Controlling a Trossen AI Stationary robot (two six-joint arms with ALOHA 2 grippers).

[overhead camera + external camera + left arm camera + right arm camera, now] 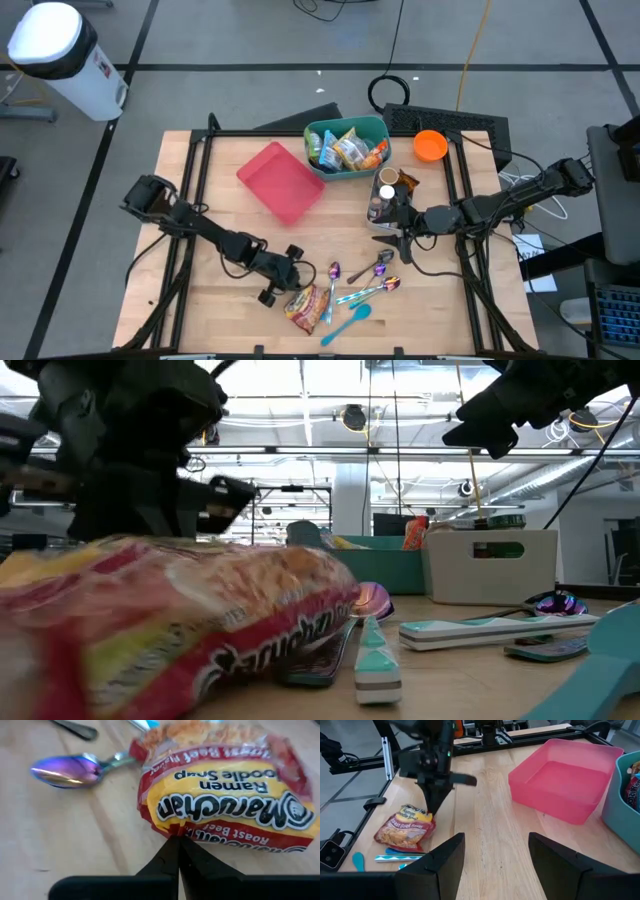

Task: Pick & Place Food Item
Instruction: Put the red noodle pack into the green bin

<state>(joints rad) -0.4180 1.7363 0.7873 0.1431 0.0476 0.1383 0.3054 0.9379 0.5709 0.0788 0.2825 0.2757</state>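
A red and yellow ramen noodle packet (305,305) lies on the wooden table near its front edge; it also shows in the left wrist view (225,800), the right wrist view (405,827) and the low view (180,630). My left gripper (290,282) stands at the packet's long side nearest the table's left edge, shut on it. My right gripper (397,235) is open and empty above the table right of centre, its fingers (445,865) pointing toward the table's left side. A red tray (281,181) sits at the back, left of centre. My left gripper pinches the film at the packet's long side between its two shut fingertips. The fingers (434,802) come from above, pointing down at that side. The rest of the packet (402,830) lies flat on the table.
A teal bin (345,147) of snack packets stands right of the tray, with an orange bowl (430,146) and a white container (386,192) near it. Several spoons (375,290) and a teal spoon (350,320) lie right of the packet. An iridescent spoon (67,770) is close by.
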